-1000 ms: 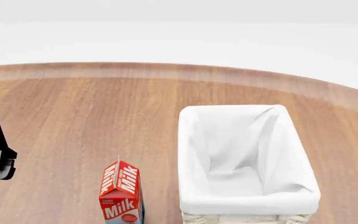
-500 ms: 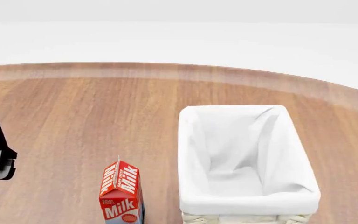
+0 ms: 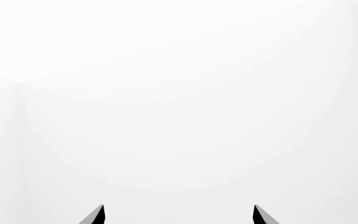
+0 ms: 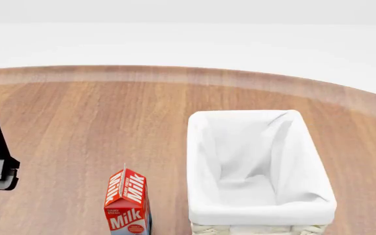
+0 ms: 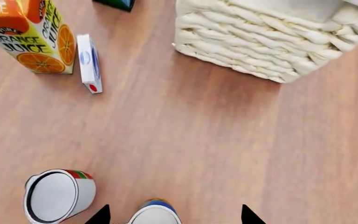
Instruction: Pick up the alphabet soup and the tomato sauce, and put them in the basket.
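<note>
Warm wood tabletop (image 4: 77,127), plain white room beyond. Basket (image 4: 256,169) holding only its cloth lining. Alphabet soup (image 5: 156,213) between right gripper (image 5: 174,215)'s spread tips; tomato sauce (image 5: 58,195) just beside — both outside. Left gripper (image 3: 177,215) spread wide — nothing held.

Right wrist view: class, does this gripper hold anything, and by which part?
Nothing is held. The right gripper is open, its fingertips either side of the alphabet soup lid below, not gripping it.

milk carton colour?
Red with white "Milk" lettering; the milk carton shows best in the head view.
</note>
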Tool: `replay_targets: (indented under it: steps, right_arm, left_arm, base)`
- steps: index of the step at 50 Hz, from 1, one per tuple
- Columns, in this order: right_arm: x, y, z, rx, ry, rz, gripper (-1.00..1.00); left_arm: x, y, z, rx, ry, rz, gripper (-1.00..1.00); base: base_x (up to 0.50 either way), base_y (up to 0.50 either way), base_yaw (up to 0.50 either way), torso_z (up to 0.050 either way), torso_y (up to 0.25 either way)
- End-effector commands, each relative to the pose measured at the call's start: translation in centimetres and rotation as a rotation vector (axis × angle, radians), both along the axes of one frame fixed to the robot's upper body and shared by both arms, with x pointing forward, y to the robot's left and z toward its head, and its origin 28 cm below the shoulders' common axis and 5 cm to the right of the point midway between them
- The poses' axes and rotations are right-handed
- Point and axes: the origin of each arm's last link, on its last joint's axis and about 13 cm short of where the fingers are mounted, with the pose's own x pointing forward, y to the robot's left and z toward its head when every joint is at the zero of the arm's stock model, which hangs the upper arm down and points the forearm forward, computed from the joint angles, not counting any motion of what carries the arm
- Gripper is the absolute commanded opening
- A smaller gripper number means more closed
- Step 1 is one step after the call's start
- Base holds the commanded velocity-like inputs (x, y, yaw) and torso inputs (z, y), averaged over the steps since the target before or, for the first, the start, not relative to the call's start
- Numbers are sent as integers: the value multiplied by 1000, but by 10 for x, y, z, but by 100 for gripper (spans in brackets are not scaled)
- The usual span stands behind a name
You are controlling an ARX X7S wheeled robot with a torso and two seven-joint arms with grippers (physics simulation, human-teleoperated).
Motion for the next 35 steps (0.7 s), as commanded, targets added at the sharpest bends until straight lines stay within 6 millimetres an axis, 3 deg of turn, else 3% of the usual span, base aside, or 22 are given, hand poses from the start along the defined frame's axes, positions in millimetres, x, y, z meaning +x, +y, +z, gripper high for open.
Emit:
replay_targets:
  steps: [1,35]
  right_arm:
    - [-2,1,-6,-18,3,30,100]
    - [-6,8,-33,-15,29,70,100]
  left_arm:
    - [0,0,0,-2,2,1,100]
    - [-1,2,-3,-4,8,4,100]
  base:
    - [0,0,0,0,0]
    - [0,0,0,0,0]
